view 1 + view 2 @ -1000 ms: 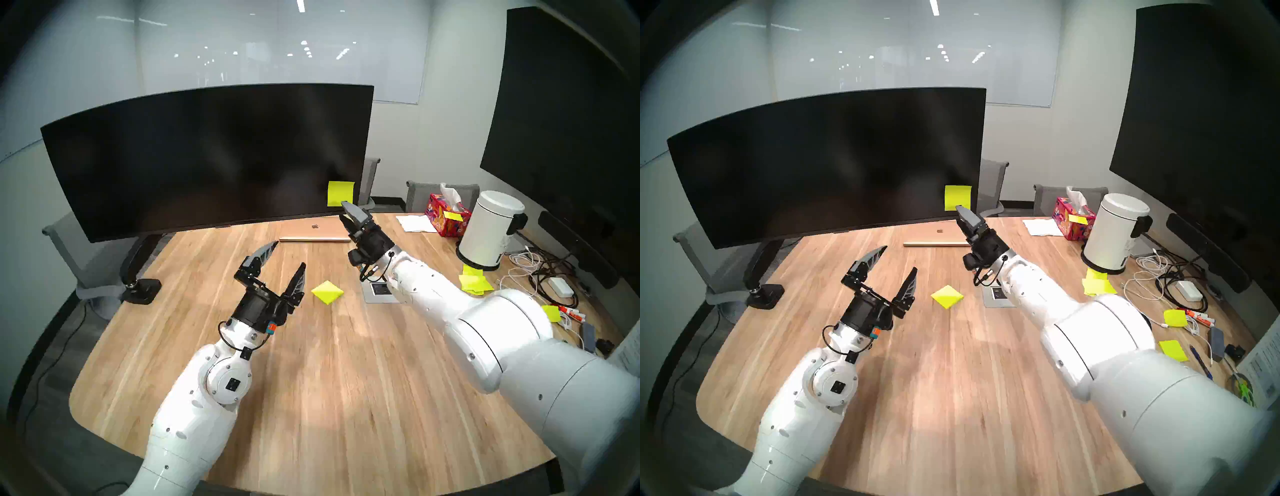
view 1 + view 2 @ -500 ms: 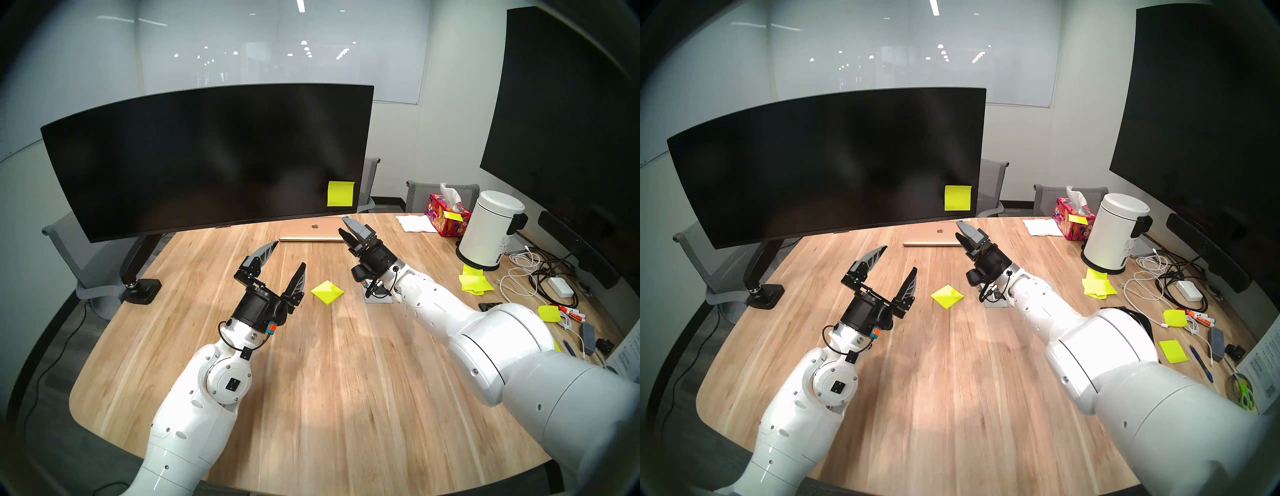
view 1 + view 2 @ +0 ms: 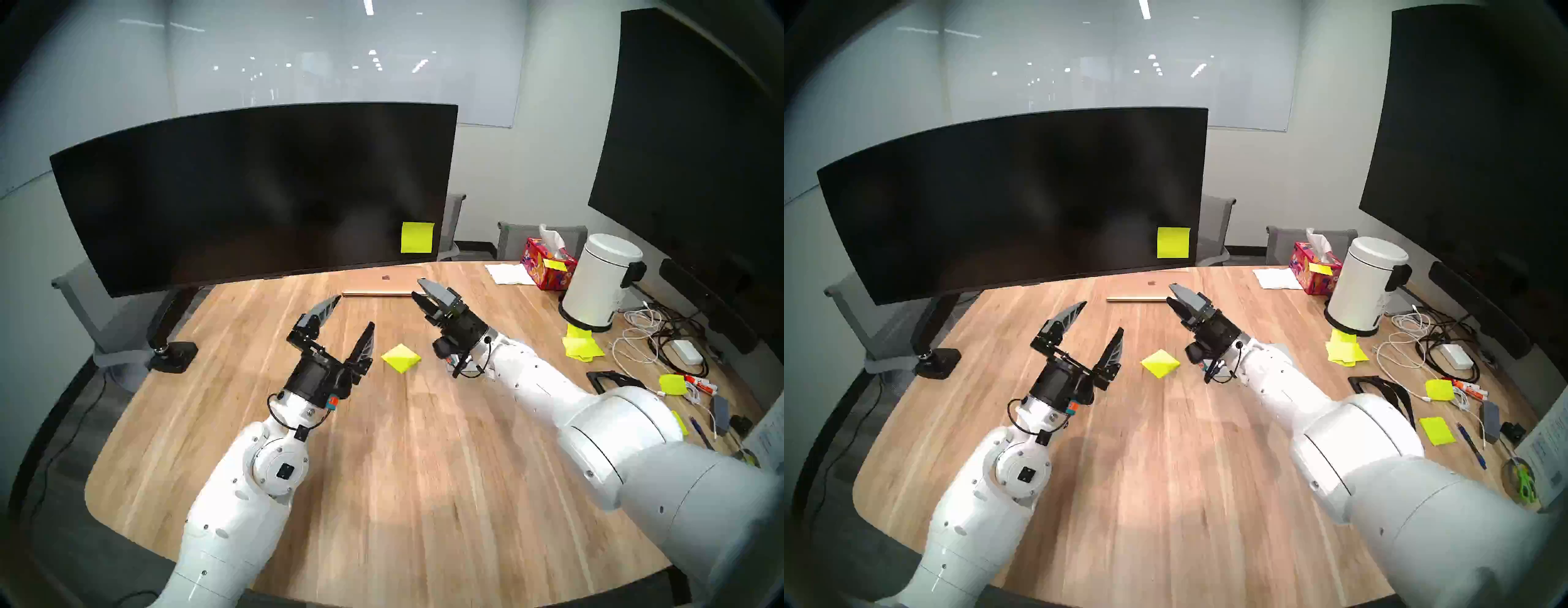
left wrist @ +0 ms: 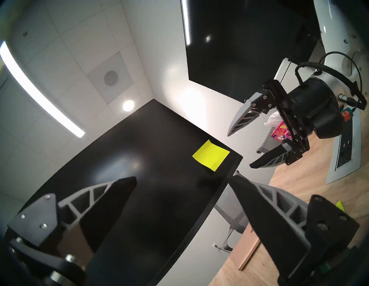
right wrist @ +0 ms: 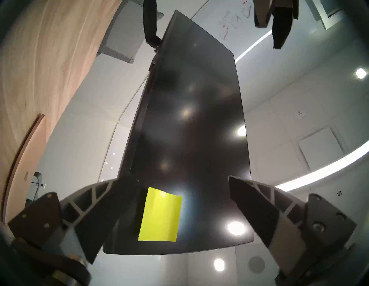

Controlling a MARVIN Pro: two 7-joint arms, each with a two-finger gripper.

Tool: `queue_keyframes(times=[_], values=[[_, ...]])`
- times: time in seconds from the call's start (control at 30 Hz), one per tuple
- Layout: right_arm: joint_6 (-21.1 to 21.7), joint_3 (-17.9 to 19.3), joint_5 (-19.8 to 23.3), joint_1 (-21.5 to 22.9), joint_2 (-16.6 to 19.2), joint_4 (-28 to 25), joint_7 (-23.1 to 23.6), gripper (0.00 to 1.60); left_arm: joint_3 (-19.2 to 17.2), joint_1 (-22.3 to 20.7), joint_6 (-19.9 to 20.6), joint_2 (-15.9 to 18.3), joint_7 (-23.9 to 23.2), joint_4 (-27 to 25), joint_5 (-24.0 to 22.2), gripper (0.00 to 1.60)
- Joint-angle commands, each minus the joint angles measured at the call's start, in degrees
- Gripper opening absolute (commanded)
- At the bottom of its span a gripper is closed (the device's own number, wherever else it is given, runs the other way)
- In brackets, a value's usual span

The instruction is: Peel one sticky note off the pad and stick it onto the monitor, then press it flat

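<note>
The sticky note [image 3: 417, 237] is seen stuck on the monitor [image 3: 254, 191], near the lower corner of the screen on the robot's right, and it lies nearly flat against the dark glass; in the right wrist view a slight bend can be made out along one edge of the sticky note [image 5: 160, 215]. The pad [image 3: 401, 357] is found on the wooden worktop [image 3: 403, 467], turned cornerwise, between the two arms and touched by neither. The left gripper [image 3: 351, 312] is held above the worktop just beside the pad, angled upward toward the monitor, and its fingers [image 3: 324, 309] are spread wide apart with nothing between them. The right gripper [image 3: 420, 293] is held low in front of the monitor, below the sticky note and clear of it, pointing up toward the screen; its fingers [image 4: 238, 119] are likewise apart and empty, as is confirmed in the left wrist view. A closed laptop [image 3: 382, 285] is seen lying flat under the monitor's lower edge. A white bin [image 3: 602, 282] and a tissue box [image 3: 547, 265] are set at the far right of the worktop, with loose yellow sheets [image 3: 581, 346] beside them.
</note>
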Motion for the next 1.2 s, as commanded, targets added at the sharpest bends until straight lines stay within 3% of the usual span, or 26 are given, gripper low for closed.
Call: queue_keyframes(times=[0.0,0.47,1.17], values=[[-1.03,0.55,0.51,-0.80,1.58,-5.10,1.28,1.60,0.09,-0.13,-0.06,-0.13,0.16,-1.34,0.08,1.60],[-3.84,1.08,0.73,-9.11,5.83,-16.82,4.80,1.60,0.08,-0.16,-0.11,-0.15,0.17,-1.28,0.09,1.60],[-5.45,2.65,0.81,-18.75,12.31,-33.36,5.96,1.60,0.05,-0.23,-0.25,-0.20,0.18,-1.14,0.09,1.60]])
